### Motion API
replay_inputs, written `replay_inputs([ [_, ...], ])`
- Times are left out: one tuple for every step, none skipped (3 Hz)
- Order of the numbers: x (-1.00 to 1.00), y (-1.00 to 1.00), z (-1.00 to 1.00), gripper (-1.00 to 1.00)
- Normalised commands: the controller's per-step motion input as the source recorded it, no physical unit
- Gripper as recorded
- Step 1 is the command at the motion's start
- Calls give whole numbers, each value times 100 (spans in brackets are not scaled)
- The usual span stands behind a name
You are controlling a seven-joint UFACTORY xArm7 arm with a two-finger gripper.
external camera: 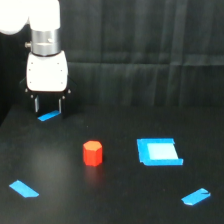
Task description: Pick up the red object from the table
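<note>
The red object (92, 153), a small red-orange hexagonal block, stands upright on the black table (115, 200), a little left of the middle of the exterior view. My white gripper (48, 105) hangs at the upper left, well behind and to the left of the block, pointing down. Its two dark fingers (36, 104) stand apart with nothing between them, so it is open. A blue tape strip (48, 116) lies just below the fingertips.
A flat white square edged with blue tape lies to the right of the block. Blue tape strips mark the table at the front left (23, 189) and front right (195, 197). A black curtain (150, 50) closes off the back.
</note>
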Motion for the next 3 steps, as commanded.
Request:
replay_inputs([
  [59, -31, -20, 100],
  [56, -44, -20, 100],
  [88, -59, -17, 100],
])
